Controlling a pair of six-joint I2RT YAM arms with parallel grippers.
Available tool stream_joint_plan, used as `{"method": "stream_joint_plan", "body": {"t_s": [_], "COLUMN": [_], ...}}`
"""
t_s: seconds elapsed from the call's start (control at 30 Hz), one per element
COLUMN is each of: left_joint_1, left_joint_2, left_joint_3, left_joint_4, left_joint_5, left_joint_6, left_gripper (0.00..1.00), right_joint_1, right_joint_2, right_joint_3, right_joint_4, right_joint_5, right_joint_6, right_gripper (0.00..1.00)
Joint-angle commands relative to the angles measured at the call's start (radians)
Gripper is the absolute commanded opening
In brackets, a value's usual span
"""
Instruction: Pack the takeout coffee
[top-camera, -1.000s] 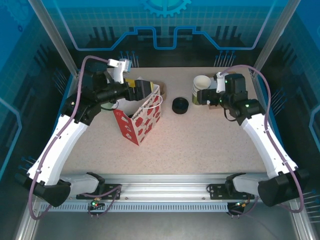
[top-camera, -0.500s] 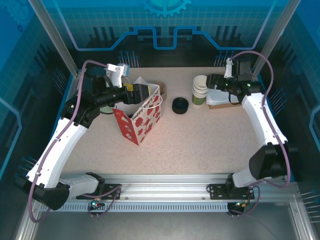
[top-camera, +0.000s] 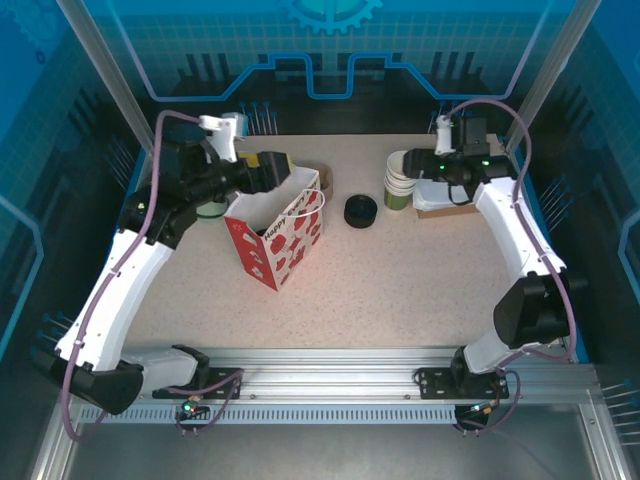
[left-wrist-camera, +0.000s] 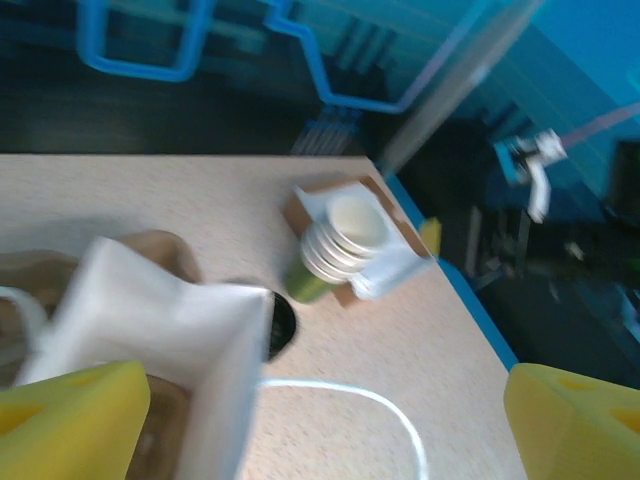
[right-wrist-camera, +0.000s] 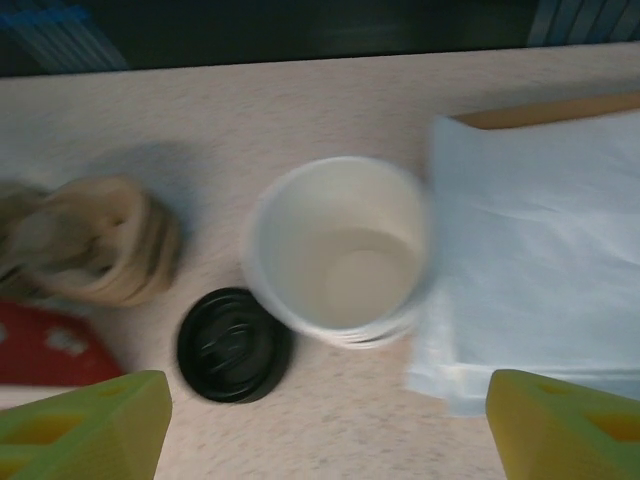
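- The worktop is a speckled beige table (top-camera: 400, 290) inside a blue-lit enclosure, with dark panels behind it.
- On my left, the left arm (top-camera: 130, 260) runs up the table's left side and bends in toward the back.
- The left gripper (left-wrist-camera: 320, 420) hangs over the back left rim of the gift bag. Its yellow pads (left-wrist-camera: 70, 420) are spread wide, with nothing between them.
- The gift bag (top-camera: 285, 235) stands upright and open. It is red and white outside and white inside, and a white cord handle (left-wrist-camera: 350, 400) loops off its near side.
- I cannot see down into the bag, so I cannot tell where the takeout coffee is.
- Just behind the bag's right corner lies a squat stack of brown cardboard pieces (right-wrist-camera: 100, 240); they are too blurred for me to name.
- A black stack of lids (top-camera: 361, 210) sits on the bare table between the bag and the cups, near the cups.
- The stack of green cups (top-camera: 400, 185) stands upright and unlidded with its white inside showing, against the left edge of a pile of white napkins (right-wrist-camera: 540, 250).
- The right gripper (right-wrist-camera: 325, 425) hovers over that cup stack. Its yellow pads are far apart and grip nothing.
- The right arm (top-camera: 520, 250) comes in along the right side.
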Motion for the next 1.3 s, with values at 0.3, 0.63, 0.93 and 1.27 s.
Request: {"method": "stream_joint_plan", "body": {"t_s": [0.3, 0.63, 0.93, 1.27], "left_joint_1": [0.458, 0.451, 0.429, 0.418], "left_joint_2": [0.188, 0.494, 0.635, 0.714], "left_joint_3": [0.077, 0.258, 0.359, 0.446], "left_joint_4": [-0.098, -0.144, -0.181, -0.233], "left_joint_5": [-0.119, -0.003, -0.027, -0.012], "left_joint_6": [0.010, 0.082, 0.155, 0.181], "left_gripper": [0.81, 0.62, 0.47, 0.25], "right_joint_1": [0.344, 0.348, 0.338, 0.335], "right_joint_2": [-0.061, 0.005, 0.022, 0.052], "right_joint_3": [0.034, 0.058, 0.060, 0.087], "right_joint_4": [0.175, 0.165, 0.141, 0.108], "right_joint_5": [-0.196, -0.191, -0.184, -0.187], "right_joint_6": [-0.109, -0.077, -0.082, -0.078], "right_gripper": [0.86, 0.87, 0.88, 0.89]}}
